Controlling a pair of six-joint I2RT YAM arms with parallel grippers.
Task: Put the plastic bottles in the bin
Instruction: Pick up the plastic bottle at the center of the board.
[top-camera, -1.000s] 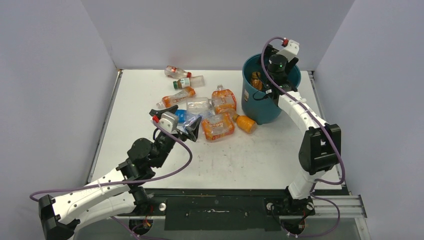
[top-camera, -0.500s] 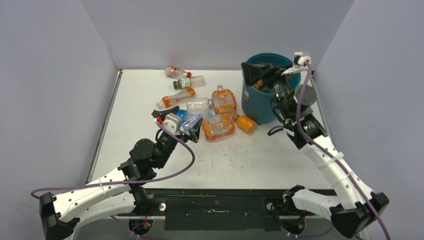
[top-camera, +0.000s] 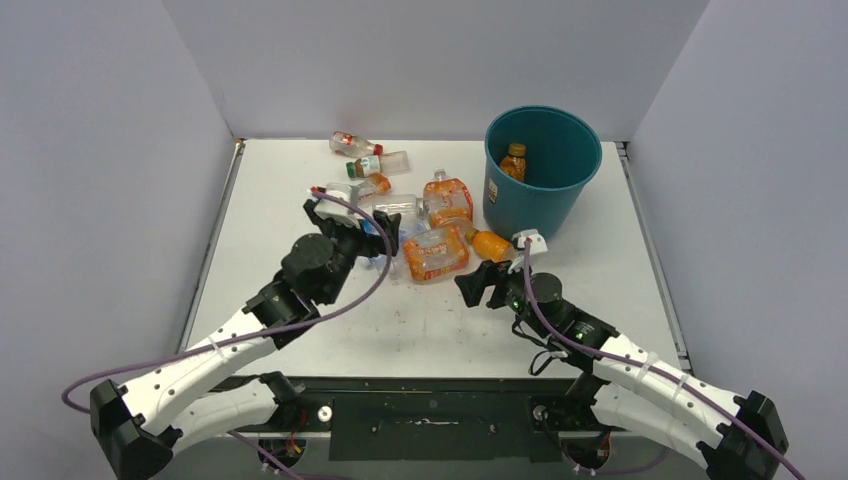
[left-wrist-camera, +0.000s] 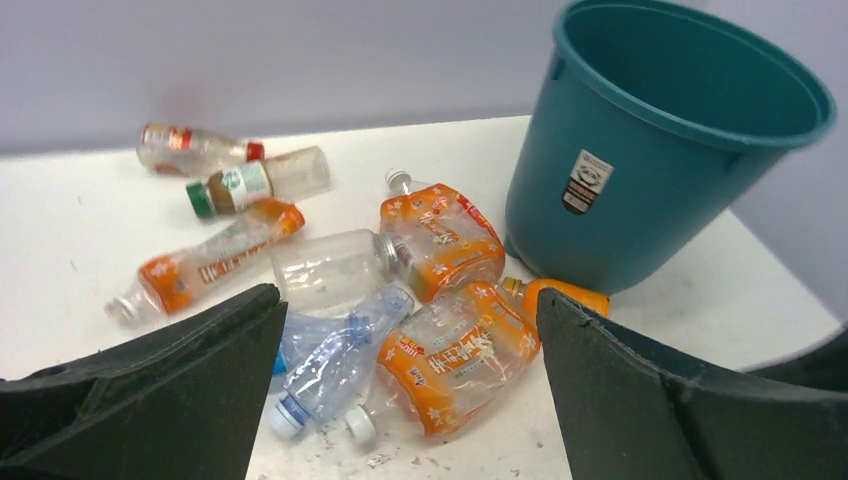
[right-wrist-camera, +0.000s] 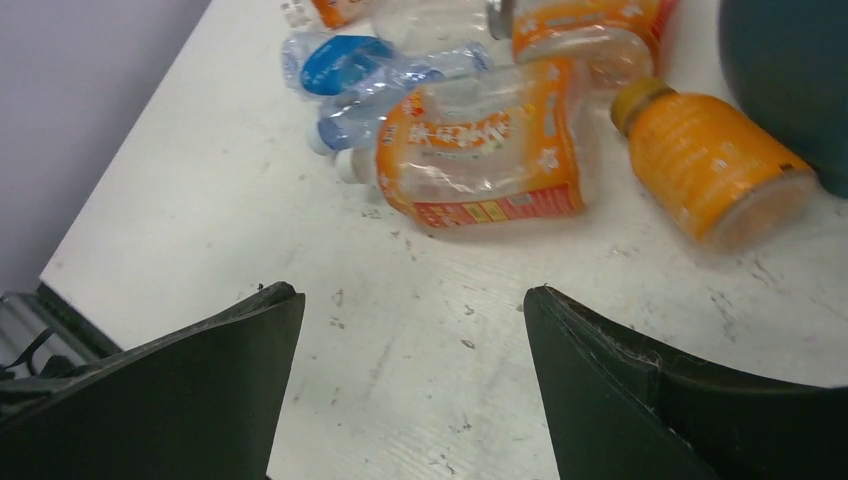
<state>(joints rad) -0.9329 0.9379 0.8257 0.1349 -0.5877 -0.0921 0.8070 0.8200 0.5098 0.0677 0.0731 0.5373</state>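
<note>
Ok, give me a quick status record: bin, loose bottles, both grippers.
bin: upright, far right, one orange drink bottle inside
loose bottles: lying scattered left of the bin
nearest the bin: orange-capped bottle, beside its base
left gripper: open, empty, above the pile
right gripper: open, empty, facing the crushed orange-label bottle

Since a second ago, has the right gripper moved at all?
Yes. The right gripper has moved from over the bin toward the arm bases, now in front of it.

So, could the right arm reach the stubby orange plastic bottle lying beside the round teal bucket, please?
Probably yes: the open right gripper has the orange bottle off to one side, only bare table between them.
</note>
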